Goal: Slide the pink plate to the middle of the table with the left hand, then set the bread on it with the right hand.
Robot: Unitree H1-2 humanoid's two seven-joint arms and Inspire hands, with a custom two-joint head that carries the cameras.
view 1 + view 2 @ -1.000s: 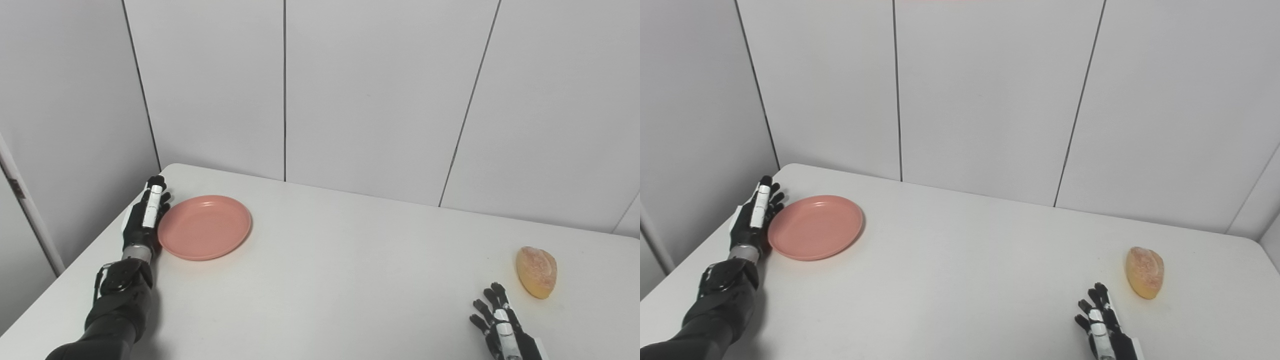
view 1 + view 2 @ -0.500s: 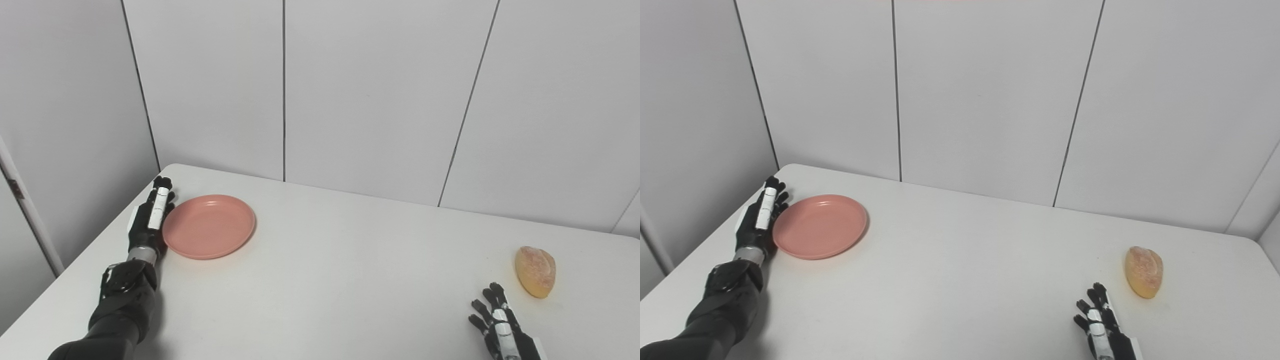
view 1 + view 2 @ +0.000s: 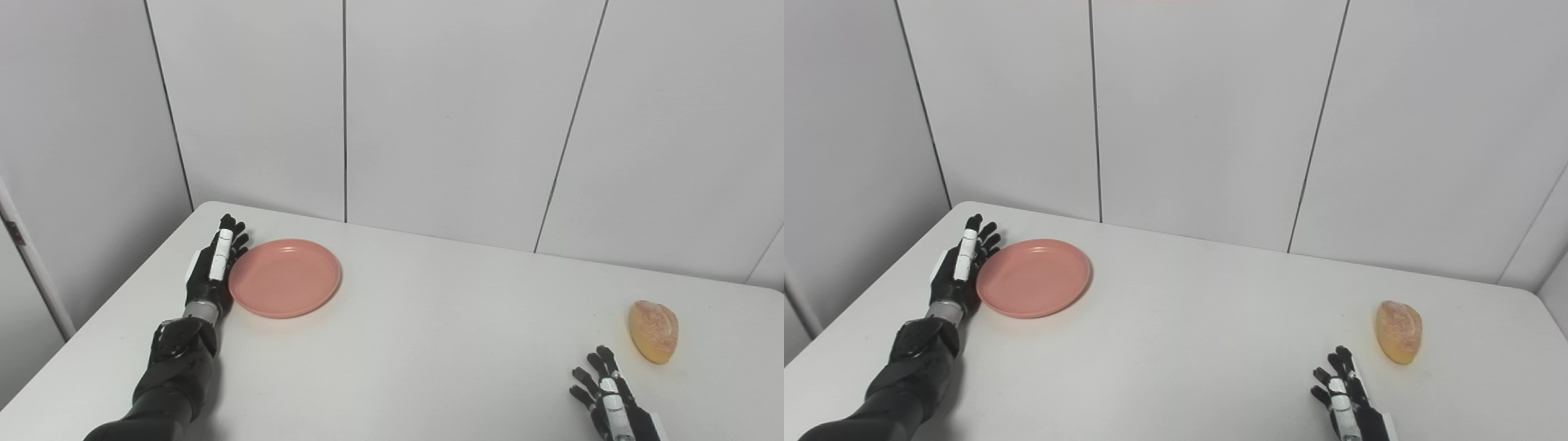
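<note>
Two task items on the white bench [image 3: 392, 343]: 1 round pink plastic plate [image 3: 285, 286], left-centre of frame, w/ the left hand [image 3: 211, 275] flat against its left rim, fingers straight, grasping nothing. Plate looks light, stiff, prob. slides easily; push at the rim. 1 oval golden bread roll [image 3: 654, 331], lower right; soft, take it round its sides. Right hand [image 3: 603, 398] below it, spread, empty.

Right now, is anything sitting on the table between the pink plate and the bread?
Nothing. Both eye views show only bare white table between the pink plate and the bread.
</note>
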